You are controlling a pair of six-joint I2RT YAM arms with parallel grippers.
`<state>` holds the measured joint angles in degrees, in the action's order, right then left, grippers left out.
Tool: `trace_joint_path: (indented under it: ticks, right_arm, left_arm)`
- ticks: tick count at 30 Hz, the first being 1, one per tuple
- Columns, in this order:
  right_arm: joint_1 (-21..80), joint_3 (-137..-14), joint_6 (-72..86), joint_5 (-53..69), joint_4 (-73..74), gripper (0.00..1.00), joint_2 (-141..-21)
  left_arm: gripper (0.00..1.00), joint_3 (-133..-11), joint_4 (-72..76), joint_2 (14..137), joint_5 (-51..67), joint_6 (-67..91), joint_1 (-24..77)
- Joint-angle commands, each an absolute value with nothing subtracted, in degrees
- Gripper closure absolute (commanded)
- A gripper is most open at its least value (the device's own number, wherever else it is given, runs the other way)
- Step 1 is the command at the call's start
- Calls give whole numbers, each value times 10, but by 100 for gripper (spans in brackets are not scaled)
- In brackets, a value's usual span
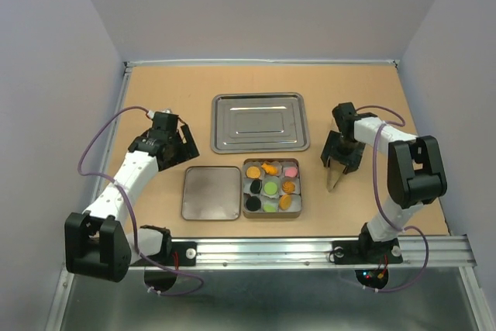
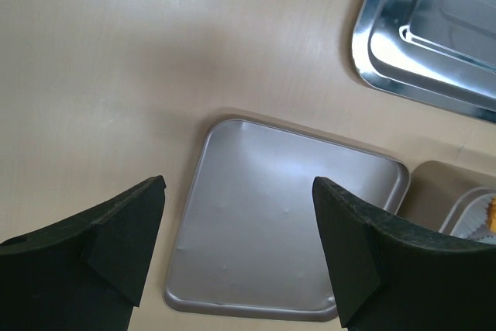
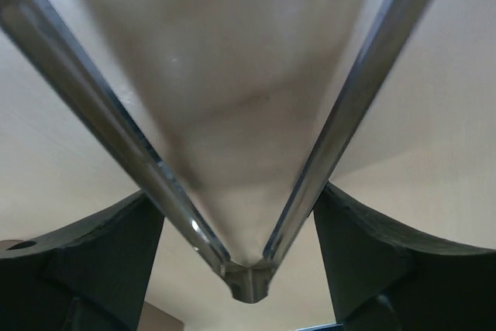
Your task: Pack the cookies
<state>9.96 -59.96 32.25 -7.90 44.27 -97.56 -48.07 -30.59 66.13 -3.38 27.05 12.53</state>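
The cookies (image 1: pixel 270 187), small orange, black, green and pink discs, lie in white paper cups inside an open metal tin (image 1: pixel 272 218) near the front middle; one orange cookie (image 2: pixel 491 215) peeks in at the right edge of the left wrist view. My right gripper (image 1: pixel 339 162) (image 3: pixel 240 199) hangs just right of the tin, open around metal tongs (image 1: pixel 335 180) (image 3: pixel 248 281). The tongs' arms are spread wide and rest against both fingers, with nothing between their tips. My left gripper (image 1: pixel 180 143) (image 2: pixel 239 191) stands open and empty above the tin's lid (image 2: pixel 287 230).
The flat lid (image 1: pixel 211 193) lies directly left of the tin. A shiny rectangular steel tray (image 1: pixel 260 122) (image 2: pixel 434 36) sits behind them at mid table. Bare wooden tabletop surrounds these, with walls on three sides.
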Motion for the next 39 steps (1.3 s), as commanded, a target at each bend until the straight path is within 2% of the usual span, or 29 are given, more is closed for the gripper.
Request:
trace_joint_path:
  ticks: [1, 10, 13, 18, 22, 27, 37, 38, 39]
  right_arm:
    - [88, -585, 323, -101, 421, 16, -975]
    - [87, -600, 318, -54, 454, 0, -904]
    - [88, -602, 321, -12, 468, 0, -851]
    - [87, -599, 323, 42, 495, 0, -788]
    - [87, -608, 322, 86, 521, 0, -745]
    - [87, -626, 316, 119, 554, 0, -707]
    - [127, -649, 322, 136, 588, 0, -679]
    - [131, -652, 320, 134, 591, 0, -678]
    - [134, -656, 320, 131, 596, 0, -675]
  left_arm:
    - [12, -487, -305, 707, -44, 263, 108]
    - [22, -482, -328, 734, -42, 283, 105]
    - [23, -464, -330, 726, -23, 315, 104]
    - [34, -429, -338, 708, -14, 360, 106]
    - [34, -409, -360, 695, -51, 408, 114]
    - [34, -402, -365, 739, -71, 456, 133]
    - [39, -373, -292, 813, -91, 511, 134]
    - [41, -365, -285, 820, -89, 512, 134]
    - [48, -360, -277, 823, -85, 514, 134]
